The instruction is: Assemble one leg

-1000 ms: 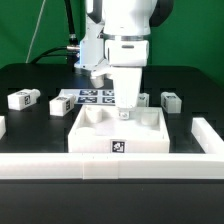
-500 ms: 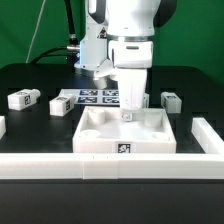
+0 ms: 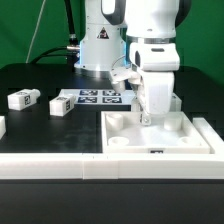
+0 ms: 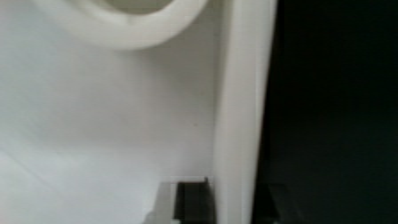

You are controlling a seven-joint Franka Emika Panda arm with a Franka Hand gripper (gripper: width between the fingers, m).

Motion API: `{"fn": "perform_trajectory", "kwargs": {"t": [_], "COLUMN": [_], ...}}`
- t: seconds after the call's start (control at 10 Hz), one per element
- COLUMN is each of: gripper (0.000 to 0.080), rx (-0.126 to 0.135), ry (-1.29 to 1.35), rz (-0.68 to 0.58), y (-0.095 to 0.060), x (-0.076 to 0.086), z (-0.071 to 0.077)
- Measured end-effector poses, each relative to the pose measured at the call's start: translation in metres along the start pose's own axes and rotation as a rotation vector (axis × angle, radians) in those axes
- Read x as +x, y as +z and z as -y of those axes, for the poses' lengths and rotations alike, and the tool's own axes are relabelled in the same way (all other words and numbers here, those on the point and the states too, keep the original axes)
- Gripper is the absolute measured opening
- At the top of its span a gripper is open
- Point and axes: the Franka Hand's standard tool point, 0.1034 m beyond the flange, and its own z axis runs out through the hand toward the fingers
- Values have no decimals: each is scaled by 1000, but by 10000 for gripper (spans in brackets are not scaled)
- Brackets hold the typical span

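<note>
Two legs, small white pegs with marker tags, lie on the black table at the exterior view's left: one [image 3: 22, 98] and one [image 3: 62, 103]. My gripper [image 3: 149, 116] is far from them, over the large white tray [image 3: 128, 128] at the exterior view's right. Its jaws straddle the tray's far wall and are shut on it. In the wrist view the tray wall [image 4: 240, 100] runs between the dark fingers [image 4: 192, 205], with a round corner hole [image 4: 143, 20] beside it. My gripper [image 4: 240, 208] holds no leg.
The marker board [image 3: 98, 97] lies behind the tray, left of the arm. A white rail [image 3: 50, 165] runs along the table's front and turns up the exterior view's right side [image 3: 213, 135]. The tray sits in that corner.
My gripper has moved to the exterior view's right and the tray has slid with it, from the middle of the front rail into the right corner. The legs on the left have not moved.
</note>
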Motion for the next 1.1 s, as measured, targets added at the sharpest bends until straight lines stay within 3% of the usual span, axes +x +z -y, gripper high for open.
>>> {"fn": "perform_trajectory", "kwargs": {"t": [0.9,1.0,1.1], "gripper": [57,141,282], "rx": [0,1,1], "ry": [55,55,55], "rz": [1,1,1], "y": [0,0,0], "x": [7,7,7], "z": [-8,-8,-8]}}
